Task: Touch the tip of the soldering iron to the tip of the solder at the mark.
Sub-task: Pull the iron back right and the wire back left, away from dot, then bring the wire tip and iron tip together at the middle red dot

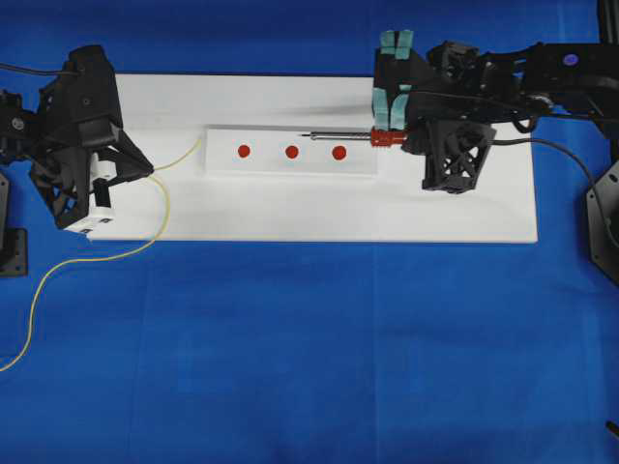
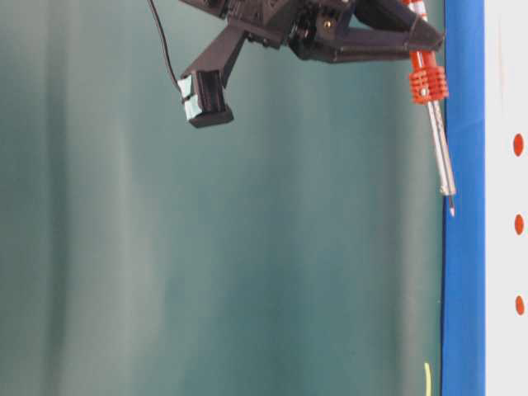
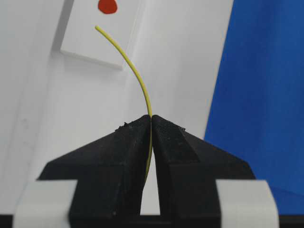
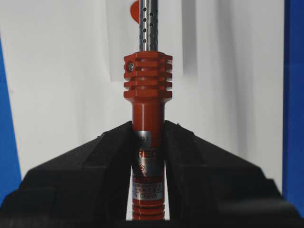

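Observation:
My left gripper [image 1: 147, 170] [image 3: 151, 118] is shut on the solder [image 1: 164, 208] [image 3: 134, 71], a thin yellow wire. Its short free end [image 1: 199, 139] curves toward the left end of a raised white block [image 1: 290, 164] [image 3: 95, 42]. The block carries three red marks [image 1: 244, 151] [image 1: 291, 151] [image 1: 338, 152]; one mark [image 3: 108, 5] lies just beyond the wire's end. My right gripper [image 1: 406, 138] [image 4: 148, 130] is shut on the red handle of the soldering iron [image 1: 387, 137] [image 4: 148, 95] [image 2: 429, 82]. The shaft points left over the block's far edge, its tip [image 1: 304, 135] [image 2: 451, 210] raised between the middle and right marks, well apart from the solder.
The block lies on a white board [image 1: 464, 208] on blue cloth [image 1: 319, 367]. A teal-padded part belongs to the right gripper, a small white part to the left one. The solder's slack [image 1: 39, 290] trails off front left. A black cord [image 1: 566, 155] runs right.

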Controlling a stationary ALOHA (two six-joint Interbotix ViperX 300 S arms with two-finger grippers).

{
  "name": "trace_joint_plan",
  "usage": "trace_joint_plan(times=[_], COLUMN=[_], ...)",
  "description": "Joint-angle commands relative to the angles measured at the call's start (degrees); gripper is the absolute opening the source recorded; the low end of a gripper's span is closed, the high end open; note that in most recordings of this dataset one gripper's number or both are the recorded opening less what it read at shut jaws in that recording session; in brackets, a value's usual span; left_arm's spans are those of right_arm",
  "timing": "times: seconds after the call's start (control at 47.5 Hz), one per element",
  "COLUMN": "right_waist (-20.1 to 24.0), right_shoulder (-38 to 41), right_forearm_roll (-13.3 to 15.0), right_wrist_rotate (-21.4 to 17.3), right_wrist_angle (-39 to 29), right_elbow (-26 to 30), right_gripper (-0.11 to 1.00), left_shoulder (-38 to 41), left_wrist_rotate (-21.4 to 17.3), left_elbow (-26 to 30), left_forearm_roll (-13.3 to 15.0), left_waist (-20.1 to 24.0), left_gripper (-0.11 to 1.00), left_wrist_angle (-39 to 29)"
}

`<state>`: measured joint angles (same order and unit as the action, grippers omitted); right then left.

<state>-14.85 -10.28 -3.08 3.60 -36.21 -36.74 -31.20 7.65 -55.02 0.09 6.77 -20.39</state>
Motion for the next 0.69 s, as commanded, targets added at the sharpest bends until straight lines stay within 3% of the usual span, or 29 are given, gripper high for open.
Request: trace_joint_plan(times=[0.0,0.295,0.674], right_waist=[-0.09,-0.09,-0.09], right_shoulder=[-1.32,-1.23,-1.23], right_forearm_roll=[0.79,1.41,1.41], right_wrist_rotate=[-0.09,-0.18,-0.18], right_wrist_angle=[0.70,1.23,1.32], right_elbow=[0.62,0.44,-0.35], right_gripper=[0.06,0.06,0.06], left_shoulder=[0.62,6.77,22.76], left_wrist_rotate=[0.09,0.00,0.00], left_elbow=[1.93,6.50,15.38], left_forearm_roll=[-0.09,-0.09,-0.09], left_waist=[-0.09,-0.09,-0.18], left_gripper=[0.02,0.02,0.02], left_wrist_angle=[0.79,2.29,6.15])
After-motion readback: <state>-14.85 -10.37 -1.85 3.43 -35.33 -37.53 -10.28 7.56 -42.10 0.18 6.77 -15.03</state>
